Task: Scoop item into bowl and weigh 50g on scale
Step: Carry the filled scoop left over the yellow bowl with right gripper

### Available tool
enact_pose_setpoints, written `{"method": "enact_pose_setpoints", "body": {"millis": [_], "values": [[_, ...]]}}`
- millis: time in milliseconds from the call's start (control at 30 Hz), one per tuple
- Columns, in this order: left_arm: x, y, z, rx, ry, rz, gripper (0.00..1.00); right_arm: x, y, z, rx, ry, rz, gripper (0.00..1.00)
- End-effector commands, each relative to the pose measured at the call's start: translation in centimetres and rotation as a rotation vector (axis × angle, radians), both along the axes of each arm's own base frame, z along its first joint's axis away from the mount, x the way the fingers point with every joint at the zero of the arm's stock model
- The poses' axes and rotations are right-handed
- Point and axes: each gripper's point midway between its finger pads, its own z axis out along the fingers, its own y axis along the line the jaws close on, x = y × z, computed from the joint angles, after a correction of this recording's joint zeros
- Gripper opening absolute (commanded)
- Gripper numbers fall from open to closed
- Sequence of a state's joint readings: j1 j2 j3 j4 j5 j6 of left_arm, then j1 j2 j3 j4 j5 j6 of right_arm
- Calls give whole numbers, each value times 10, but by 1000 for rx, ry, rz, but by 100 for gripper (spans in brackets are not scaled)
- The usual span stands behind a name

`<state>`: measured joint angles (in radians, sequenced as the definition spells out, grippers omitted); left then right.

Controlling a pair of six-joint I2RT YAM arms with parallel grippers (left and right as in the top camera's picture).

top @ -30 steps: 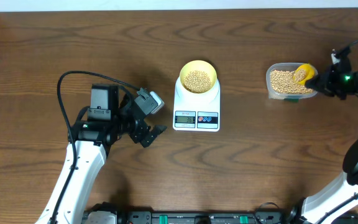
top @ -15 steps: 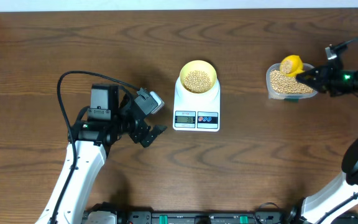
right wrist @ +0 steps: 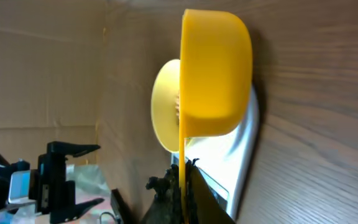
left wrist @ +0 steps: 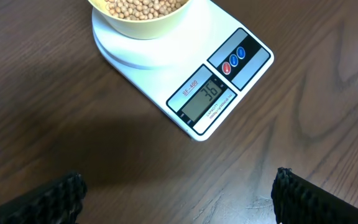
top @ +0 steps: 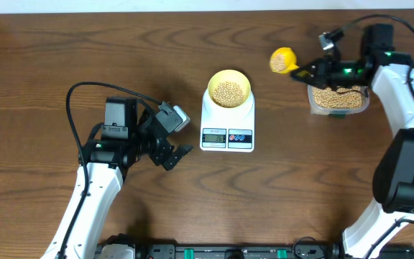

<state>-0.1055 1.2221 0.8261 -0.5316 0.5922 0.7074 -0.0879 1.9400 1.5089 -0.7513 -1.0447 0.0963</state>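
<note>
The pale yellow bowl (top: 228,89) holds tan beans (top: 228,93) and sits on the white scale (top: 227,122). In the left wrist view the scale (left wrist: 219,87) reads 36 below the bowl (left wrist: 143,22). My right gripper (top: 309,72) is shut on the handle of a yellow scoop (top: 283,60), held in the air between the clear tub (top: 338,98) of beans and the bowl. In the right wrist view the scoop (right wrist: 215,74) fills the middle, with the bowl (right wrist: 165,106) behind it. My left gripper (top: 177,157) is open and empty, left of the scale.
The clear tub of beans stands at the right of the scale, under my right arm. A black cable loops from the left arm (top: 106,155) over the table. The table's back edge runs close behind the scoop.
My right gripper has lifted the scoop out of the tub and carried it left toward the bowl. The left arm has not moved.
</note>
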Motion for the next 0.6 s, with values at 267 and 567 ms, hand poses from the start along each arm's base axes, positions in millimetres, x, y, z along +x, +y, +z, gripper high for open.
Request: {"method": "enact_pose_setpoints", "body": {"millis": [267, 567], "values": [[-2, 3, -4, 6, 12, 9, 98, -7, 77, 9, 21, -1, 102, 2], [-2, 2, -4, 5, 12, 9, 98, -13, 101, 4, -39, -2, 129, 1]]}}
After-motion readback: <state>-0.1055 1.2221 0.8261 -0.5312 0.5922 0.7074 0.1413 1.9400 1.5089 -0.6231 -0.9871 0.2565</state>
